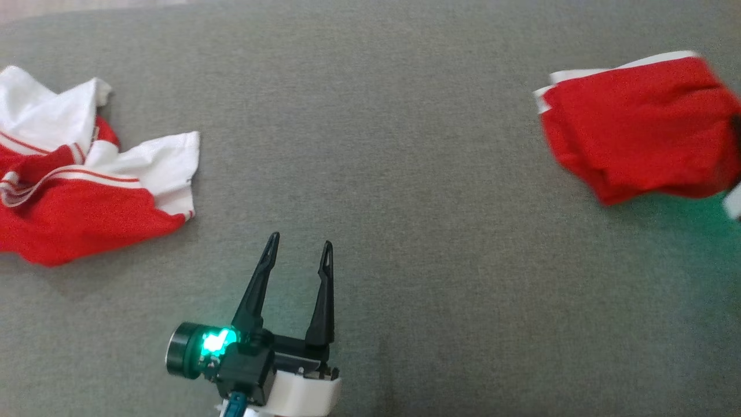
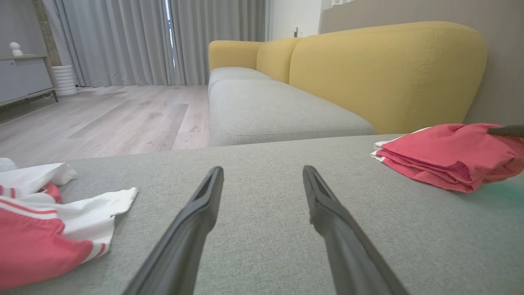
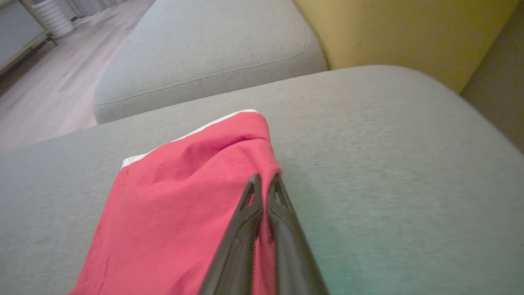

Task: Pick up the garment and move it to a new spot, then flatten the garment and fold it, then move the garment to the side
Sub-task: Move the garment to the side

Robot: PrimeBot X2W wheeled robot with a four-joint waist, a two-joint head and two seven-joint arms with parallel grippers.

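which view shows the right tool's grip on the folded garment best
Right wrist view: the right tool is shut on the folded garment, close up. Head view shows the garment blurred; left wrist view shows its layers side-on.

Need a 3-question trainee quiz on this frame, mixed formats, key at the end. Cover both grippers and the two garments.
1. True or false: the left gripper is shut on the crumpled red-and-white garment.
2. The right gripper is closed on: A) the folded red garment with white trim; B) the crumpled red-and-white garment; C) nothing.
3. Fill in: in the head view, the crumpled garment lies on the grey fabric cushion at the ___ edge.
Key: 1 false, its fingers stand open over bare cushion; 2 A; 3 left.
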